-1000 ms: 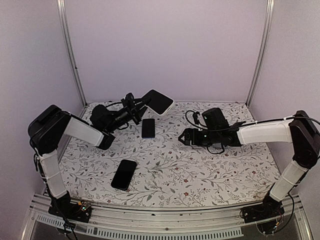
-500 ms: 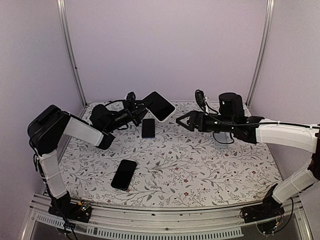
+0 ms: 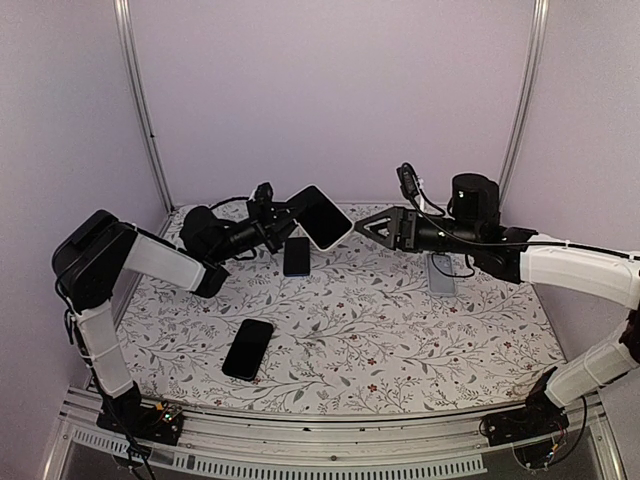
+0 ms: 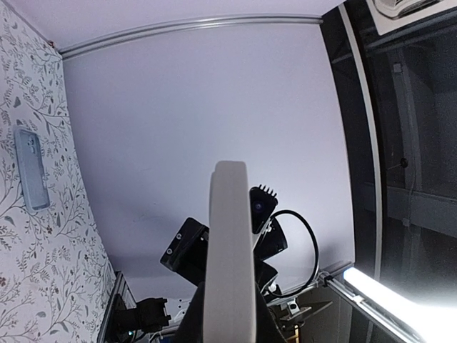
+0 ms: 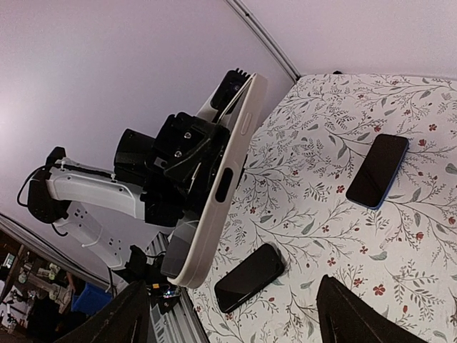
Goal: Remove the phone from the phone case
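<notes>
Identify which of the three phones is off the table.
The white-cased phone, gripped in the air by the left gripper; the blue phone and the black phone lie flat on the table.

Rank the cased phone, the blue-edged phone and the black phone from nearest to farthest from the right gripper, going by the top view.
From the right gripper:
1. cased phone, held in the air just left of it.
2. blue-edged phone, flat on the table, towards the back, left of centre.
3. black phone, flat at the front left.
</notes>
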Tool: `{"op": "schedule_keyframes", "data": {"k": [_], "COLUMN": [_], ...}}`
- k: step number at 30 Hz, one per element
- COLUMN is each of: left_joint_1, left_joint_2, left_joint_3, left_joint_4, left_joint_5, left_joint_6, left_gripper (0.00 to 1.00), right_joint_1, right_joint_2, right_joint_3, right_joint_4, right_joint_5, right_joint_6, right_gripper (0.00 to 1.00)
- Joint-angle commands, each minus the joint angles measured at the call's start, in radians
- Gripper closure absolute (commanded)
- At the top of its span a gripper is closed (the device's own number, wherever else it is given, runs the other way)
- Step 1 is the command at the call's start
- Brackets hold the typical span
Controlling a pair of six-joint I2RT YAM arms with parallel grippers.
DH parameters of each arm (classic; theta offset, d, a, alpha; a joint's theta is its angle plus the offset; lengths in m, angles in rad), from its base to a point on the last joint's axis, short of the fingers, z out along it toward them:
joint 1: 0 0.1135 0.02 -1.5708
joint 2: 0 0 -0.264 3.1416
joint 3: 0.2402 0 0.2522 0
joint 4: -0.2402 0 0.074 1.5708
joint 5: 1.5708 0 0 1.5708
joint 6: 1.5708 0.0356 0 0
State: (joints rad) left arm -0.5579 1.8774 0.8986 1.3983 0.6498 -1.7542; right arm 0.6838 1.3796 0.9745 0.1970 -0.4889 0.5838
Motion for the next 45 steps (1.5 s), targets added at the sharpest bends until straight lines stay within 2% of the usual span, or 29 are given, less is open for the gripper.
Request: {"op": "schedule_keyframes", "data": {"k": [1,13,26,37,41,45], "left_joint_1": [0.005,0.005,0.005,-0.003,-0.005,-0.005], "left_joint_2": [-0.044,-0.03,-0.017,0.002,0.0,-0.006], "left_joint_3": [0.042,0.078,0.076,0.113,0.12,0.121], "left_joint_4": [0.05,0.047,0.031,0.031,0.033,0.04], "left_joint_5": [0.021,0.06,0.05,0.069,0.08,0.087], "left_joint_6": [0.017,0.019,0.019,0.02,0.021,0.022], "left_gripper": [1.0,1.0,1.0,1.0,1.0,1.0], "right_joint_1": [-0.021,-0.038,-0.041,-0.039,-0.039,-0.039], "right_joint_2": [0.022,0.068,-0.004,0.056,0.083,0.094], "right_joint_3": [0.026,0.036,0.004,0.036,0.042,0.044], "right_joint_4": [0.035,0.03,0.02,0.107,0.149,0.155], "right_joint_5": [-0.042,-0.078,-0.053,-0.217,-0.242,-0.245], "right_joint_6": [0.034,0.063,0.043,0.076,0.108,0.12], "right_gripper": [0.19,0.23,0.23,0.35,0.42,0.45]}}
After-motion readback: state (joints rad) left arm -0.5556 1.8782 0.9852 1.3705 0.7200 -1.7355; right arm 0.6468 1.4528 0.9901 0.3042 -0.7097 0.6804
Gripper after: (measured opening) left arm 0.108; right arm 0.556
